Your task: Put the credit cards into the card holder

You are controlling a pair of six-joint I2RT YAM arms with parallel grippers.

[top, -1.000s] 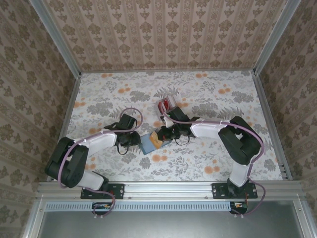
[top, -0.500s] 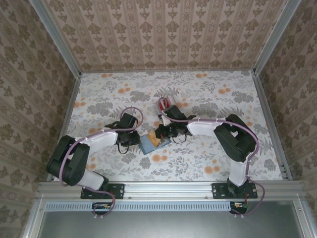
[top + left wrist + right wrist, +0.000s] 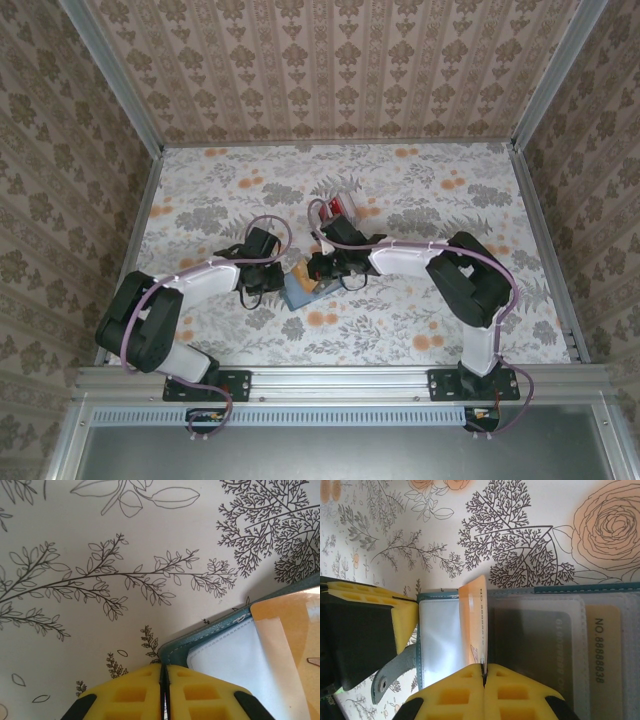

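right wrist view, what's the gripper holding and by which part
The right gripper is shut on an orange card, pinched at its near edge, the card upright over the card holder.

We see table [image 3: 450, 190] covered edge to edge in floral print: orange blooms, grey foliage on white. Up close we make out thin-lined sprigs [image 3: 115, 575], one peach rose [image 3: 607, 527]. Damask-papered walls [image 3: 340, 70] rise from far, left, right edges. Metal posts [image 3: 112, 75] stand at both far corners. Aluminium rail [image 3: 340, 379] runs along near edge, dark grey panel [image 3: 340, 450] below it.
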